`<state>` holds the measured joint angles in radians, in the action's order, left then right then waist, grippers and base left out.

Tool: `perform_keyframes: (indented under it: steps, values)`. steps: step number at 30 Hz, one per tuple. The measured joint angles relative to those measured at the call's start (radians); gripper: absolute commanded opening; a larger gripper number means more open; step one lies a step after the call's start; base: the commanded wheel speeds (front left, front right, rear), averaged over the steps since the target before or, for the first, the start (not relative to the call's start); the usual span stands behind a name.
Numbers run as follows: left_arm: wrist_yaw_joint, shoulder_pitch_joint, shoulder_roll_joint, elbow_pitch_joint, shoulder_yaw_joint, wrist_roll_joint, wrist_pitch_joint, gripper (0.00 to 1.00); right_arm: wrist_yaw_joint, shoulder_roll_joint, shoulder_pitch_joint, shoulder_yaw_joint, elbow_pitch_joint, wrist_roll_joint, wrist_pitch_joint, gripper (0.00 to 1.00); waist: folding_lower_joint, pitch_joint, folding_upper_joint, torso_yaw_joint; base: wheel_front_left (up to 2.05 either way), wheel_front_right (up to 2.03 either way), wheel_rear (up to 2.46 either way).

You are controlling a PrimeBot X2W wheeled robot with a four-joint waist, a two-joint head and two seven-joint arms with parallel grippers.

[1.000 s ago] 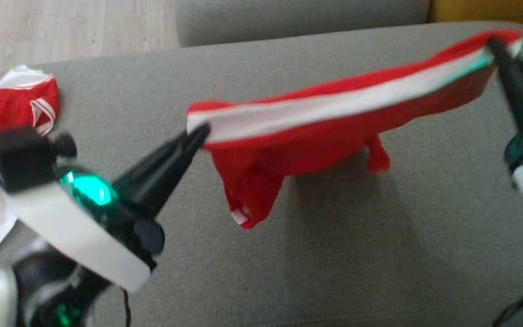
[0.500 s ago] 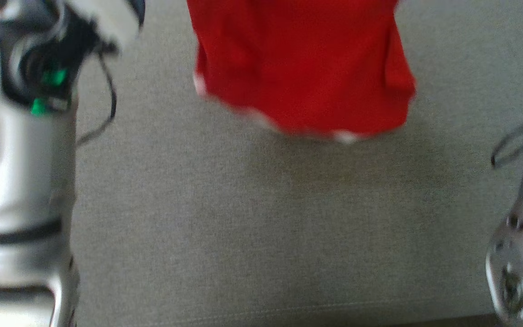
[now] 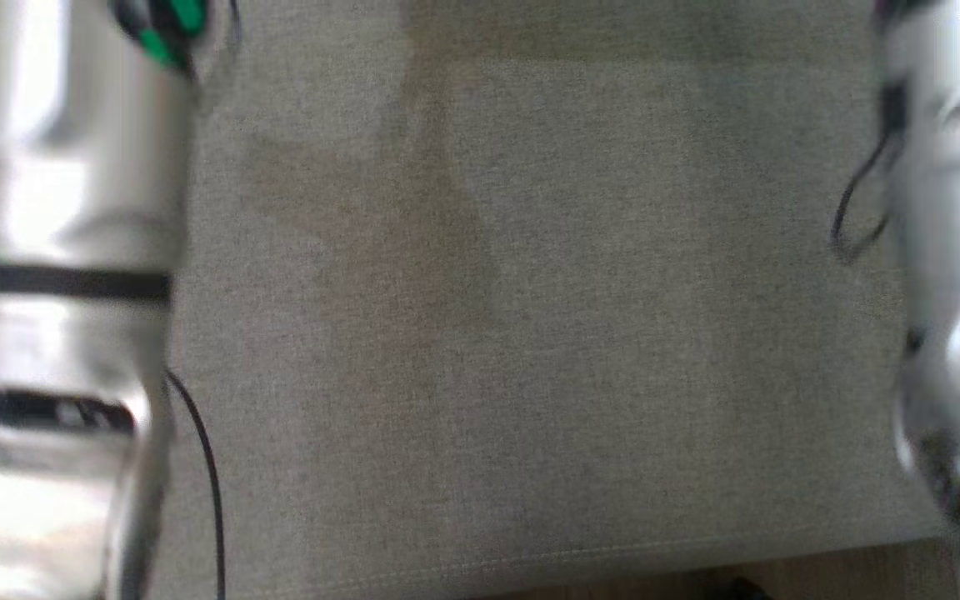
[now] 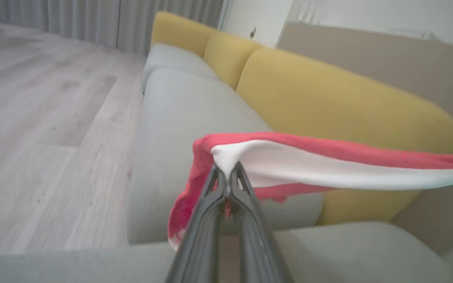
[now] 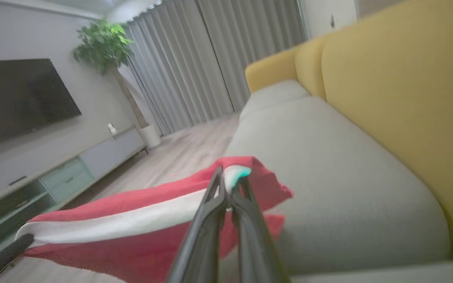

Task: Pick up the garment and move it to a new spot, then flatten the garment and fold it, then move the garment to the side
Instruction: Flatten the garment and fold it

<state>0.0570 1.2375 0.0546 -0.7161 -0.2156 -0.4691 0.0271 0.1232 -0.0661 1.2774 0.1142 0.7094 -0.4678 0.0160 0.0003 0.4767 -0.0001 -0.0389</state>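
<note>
The left hand [image 4: 226, 179] is clamped shut on one end of the white band of the red garment [image 4: 328, 155] — the right hand [image 5: 229, 186] pinches the other end. The garment hangs stretched between them in the air, near the grey sofa seat [image 4: 179, 106] and its yellow backrest [image 4: 328, 90].

Red garment [image 4: 321, 169] with white band along upper edge, pinched at both ends, stretched near-horizontal in mid-air, red fabric hanging slack beneath, above grey sofa seat [image 4: 179, 106].

Living room, sofa [image 5: 328, 196], television [image 5: 18, 98], curtains [image 5: 218, 59] (potted plant [image 5: 100, 43])
</note>
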Motion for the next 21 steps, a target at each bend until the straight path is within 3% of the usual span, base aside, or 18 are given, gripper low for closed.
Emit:
perform_keyframes:
  steps: [5, 9, 13, 21]
  values:
    - [0.044, -0.230, -0.012, -0.053, -0.046, -0.017, 0.071, 0.00, 0.000, -0.011, -0.290, 0.083, -0.012, -0.074, -0.032, 0.00, -0.0001, -0.048, 0.0000, -0.005, 0.00, 0.00, 0.00]
    - [0.059, -0.444, -0.008, 0.006, -0.080, -0.046, 0.086, 0.00, 0.000, -0.077, -0.555, 0.133, -0.147, -0.151, -0.005, 0.00, -0.0002, -0.097, 0.0001, -0.003, 0.00, 0.00, 0.00]
    - [0.062, -0.742, 0.006, 0.137, -0.114, -0.070, 0.078, 0.00, 0.000, -0.131, -0.834, 0.112, -0.316, -0.195, 0.048, 0.00, -0.0002, -0.169, 0.0001, -0.005, 0.00, 0.00, 0.00]
    - [-0.039, -1.277, 0.025, 0.496, -0.197, -0.095, -0.026, 0.00, 0.000, -0.121, -1.394, -0.076, -0.709, -0.156, 0.238, 0.00, -0.0003, -0.300, 0.0001, 0.009, 0.00, 0.00, 0.00]
